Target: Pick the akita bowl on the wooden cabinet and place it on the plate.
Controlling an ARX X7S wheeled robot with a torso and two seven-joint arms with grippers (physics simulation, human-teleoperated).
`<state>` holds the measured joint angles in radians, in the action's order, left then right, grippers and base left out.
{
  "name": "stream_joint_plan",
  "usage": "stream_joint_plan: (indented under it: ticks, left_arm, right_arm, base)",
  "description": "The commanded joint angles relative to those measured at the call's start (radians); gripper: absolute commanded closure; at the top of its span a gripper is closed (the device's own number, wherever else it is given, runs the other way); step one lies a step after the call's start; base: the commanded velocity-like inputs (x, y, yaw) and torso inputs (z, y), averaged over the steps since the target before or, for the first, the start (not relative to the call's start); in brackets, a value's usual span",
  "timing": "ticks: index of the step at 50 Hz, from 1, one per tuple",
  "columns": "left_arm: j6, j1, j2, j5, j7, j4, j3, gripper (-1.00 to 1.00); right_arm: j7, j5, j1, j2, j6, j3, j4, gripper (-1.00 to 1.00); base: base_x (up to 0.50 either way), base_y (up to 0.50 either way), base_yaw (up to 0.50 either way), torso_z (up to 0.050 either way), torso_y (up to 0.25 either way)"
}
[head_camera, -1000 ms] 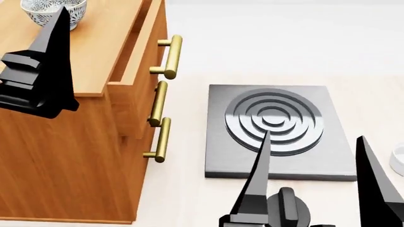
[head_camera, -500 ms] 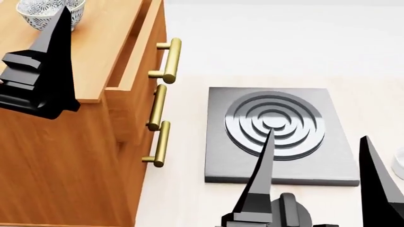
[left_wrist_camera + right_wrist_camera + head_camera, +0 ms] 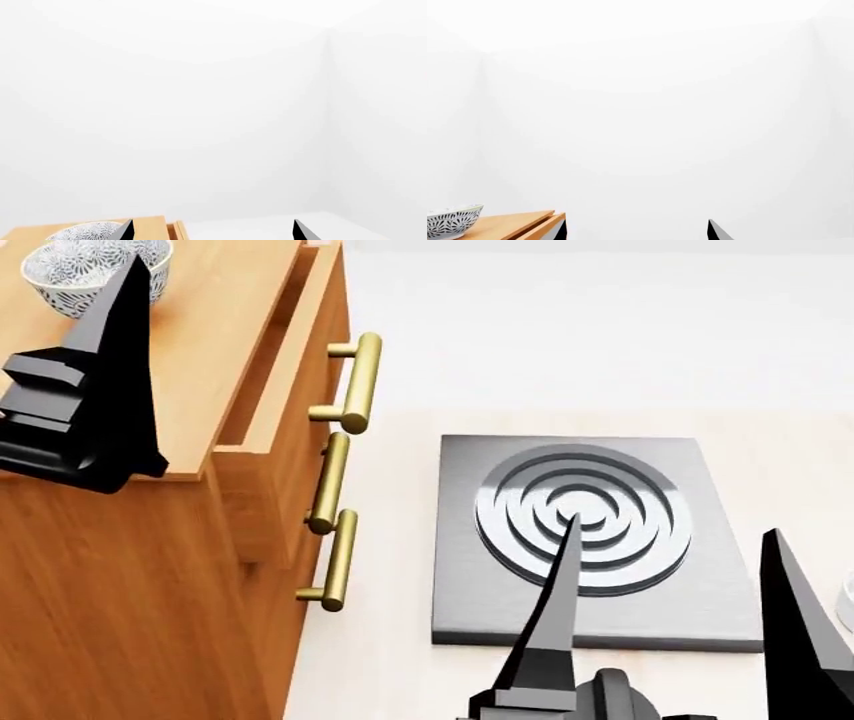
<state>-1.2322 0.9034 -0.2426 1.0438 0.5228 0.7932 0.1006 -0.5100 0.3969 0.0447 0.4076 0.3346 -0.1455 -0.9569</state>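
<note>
Here, in the left wrist view, only the two dark tips of the left pincer (image 3: 212, 230) show at the picture's edge, standing well apart with nothing between them, so it is spread. Beside one tip a part of the akita bowl (image 3: 90, 232) shows, sitting on the wooden cabinet (image 3: 150, 227). The rest is white wall.

In the head view, the akita bowl (image 3: 94, 272) stands upright near the back of the top of the wooden cabinet (image 3: 174, 570), whose top drawer is pulled a little out above the brass handles (image 3: 350, 380). One finger of the left pincer (image 3: 100, 380) rises in front of the bowl and covers a part of its rim; I cannot tell whether it touches. To the right of the cabinet, on the pale counter (image 3: 561, 330), lies a grey square slab with ringed grooves (image 3: 581, 530). The right pincer (image 3: 681, 630) hangs low over it, spread and empty. No plate with red rings is visible in this view.

In the right wrist view, the bowl (image 3: 452, 221) sits on the cabinet top (image 3: 514, 225), away from the two tips of the right pincer (image 3: 637, 231).

I judge the step as the approach to the bowl; nothing is grasped. The next move calls for bringing the left pincer around the rim, then closing.
</note>
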Motion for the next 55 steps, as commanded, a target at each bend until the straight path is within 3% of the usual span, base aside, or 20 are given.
stream_joint_plan:
  ticks: [1,5,15,27,31,46,55]
  left_arm:
    - [-0.016,0.029,-0.004,0.027,0.031,-0.007,-0.002,-1.00]
    - [-0.042,0.070,0.000,0.055,0.065,-0.031,0.011,-1.00]
    - [-0.258,0.260,0.041,0.204,0.343,-0.244,0.084,-1.00]
    - [-0.224,0.357,0.061,0.248,0.310,-0.421,0.088,-1.00]
    - [-0.212,0.420,0.018,0.164,0.272,-0.440,-0.020,-1.00]
    - [-0.166,0.607,0.043,0.102,0.194,-0.645,-0.138,-1.00]
    - [-0.082,0.711,0.045,0.009,0.059,-0.837,-0.248,-1.00]
  right_arm:
    - [-0.011,0.005,0.002,0.009,-0.003,-0.006,0.001,-1.00]
    - [-0.013,0.005,0.004,0.011,-0.005,-0.012,0.005,-1.00]
    - [-0.015,0.010,0.007,0.016,-0.013,-0.022,0.012,-1.00]
    - [-0.027,0.019,0.006,0.027,-0.014,-0.014,0.000,-1.00]
    - [-0.029,0.015,0.008,0.027,-0.014,-0.021,0.004,-1.00]
    - [-0.035,0.025,0.011,0.033,-0.016,-0.025,0.000,-1.00]
    - [-0.034,0.026,0.010,0.034,-0.026,-0.031,0.008,-1.00]
  base:
    - [0.00,0.00,0.00,0.000,0.000]
    - [0.00,0.00,0.00,0.000,0.000]
    - [0.00,0.00,0.00,0.000,0.000]
    - [0.00,0.00,0.00,0.000,0.000]
    - [0.00,0.00,0.00,0.000,0.000]
    - [0.00,0.00,0.00,0.000,0.000]
    - [0.00,0.00,0.00,0.000,0.000]
